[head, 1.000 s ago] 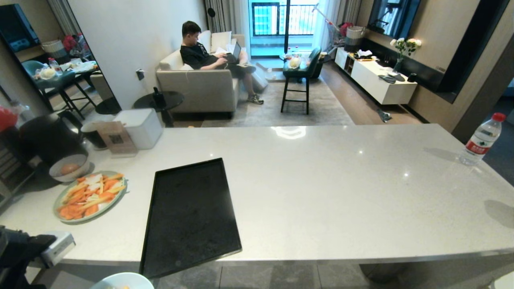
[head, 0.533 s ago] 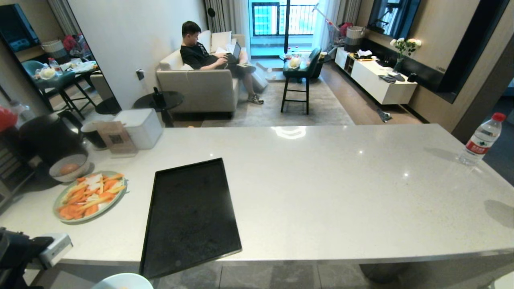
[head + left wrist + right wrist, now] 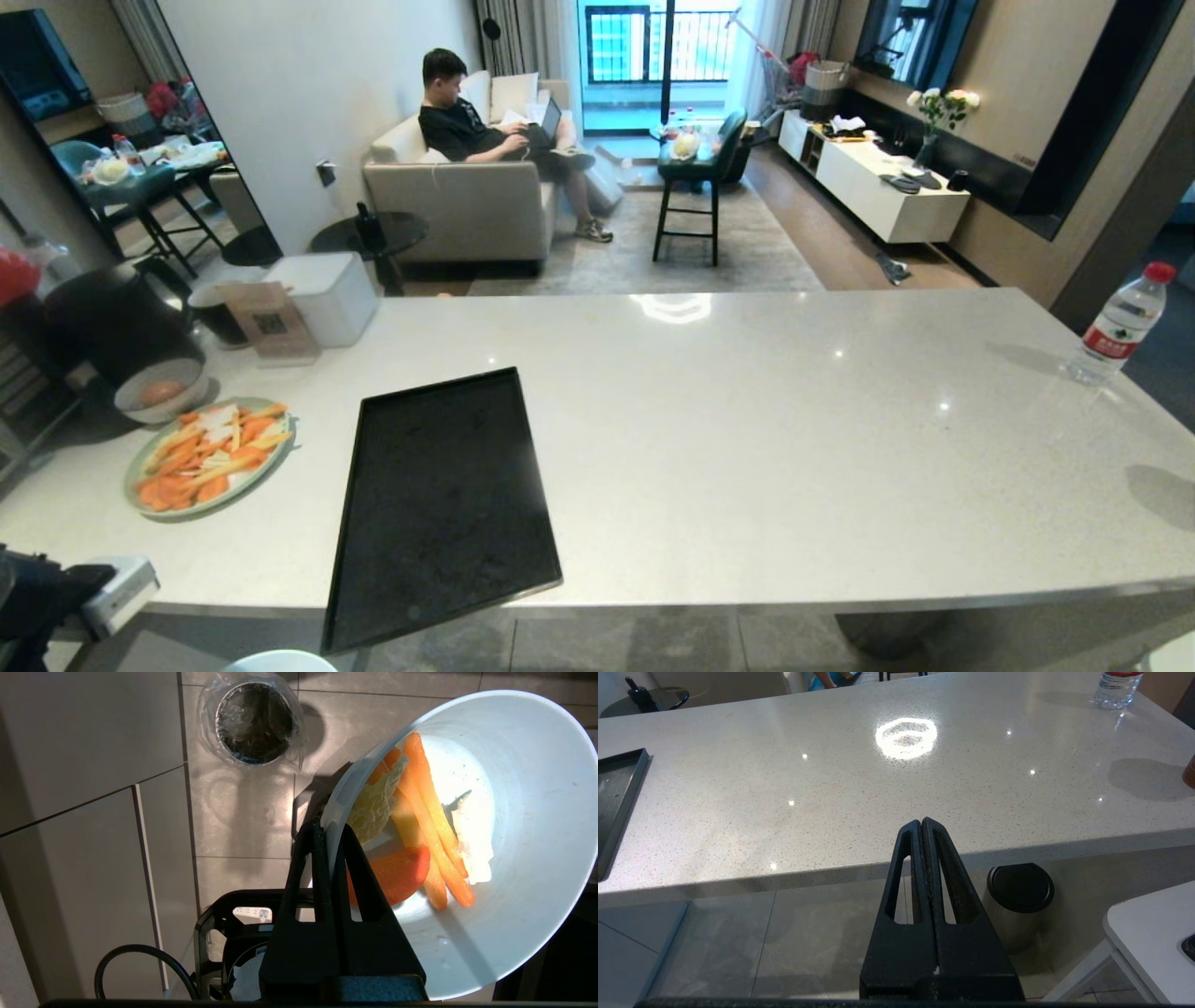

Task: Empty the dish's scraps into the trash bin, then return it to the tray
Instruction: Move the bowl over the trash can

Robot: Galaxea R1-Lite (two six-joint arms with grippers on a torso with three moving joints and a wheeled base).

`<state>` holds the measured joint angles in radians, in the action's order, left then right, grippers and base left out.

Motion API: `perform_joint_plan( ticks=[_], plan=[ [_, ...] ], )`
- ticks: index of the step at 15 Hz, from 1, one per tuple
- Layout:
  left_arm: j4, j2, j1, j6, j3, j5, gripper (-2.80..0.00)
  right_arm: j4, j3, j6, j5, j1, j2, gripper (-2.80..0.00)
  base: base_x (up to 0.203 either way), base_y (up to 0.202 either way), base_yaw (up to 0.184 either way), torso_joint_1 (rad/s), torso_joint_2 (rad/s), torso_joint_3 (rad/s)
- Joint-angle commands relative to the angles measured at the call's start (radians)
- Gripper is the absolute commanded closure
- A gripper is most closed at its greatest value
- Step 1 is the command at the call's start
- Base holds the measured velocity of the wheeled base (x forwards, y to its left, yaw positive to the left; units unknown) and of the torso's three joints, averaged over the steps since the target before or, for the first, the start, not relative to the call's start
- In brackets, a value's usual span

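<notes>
Since the earlier frame the dish stayed at about the same height. Left claw was clamped on its rim, scraps inside. Trash bin sat on the floor, off to one side; tipping now would likely spill scraps onto tiles. Right claw was closed, empty.

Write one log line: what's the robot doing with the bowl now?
left gripper: jaws shut on dish rim | scraps: in dish | trash bin: on floor, not under dish | right gripper: idle

white dish; orange scraps; black tray
</notes>
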<state>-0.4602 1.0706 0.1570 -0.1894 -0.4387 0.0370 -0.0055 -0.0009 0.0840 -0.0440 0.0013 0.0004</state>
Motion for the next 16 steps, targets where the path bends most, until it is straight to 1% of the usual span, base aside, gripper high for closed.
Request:
perform_joint_plan(
  ticks=[1,16],
  plan=[
    [-0.003,-0.004,-0.001,0.001,0.0,0.0,0.0,-0.001,0.0,0.0,0.0,0.0,0.0,0.0,0.0,0.0,0.0,0.0,0.0,0.0],
    [-0.003,-0.008,0.003,0.004,-0.002,0.0,0.0,-0.001,0.001,0.0,0.0,0.0,0.0,0.0,0.0,0.0,0.0,0.0,0.0,0.0]
  ],
)
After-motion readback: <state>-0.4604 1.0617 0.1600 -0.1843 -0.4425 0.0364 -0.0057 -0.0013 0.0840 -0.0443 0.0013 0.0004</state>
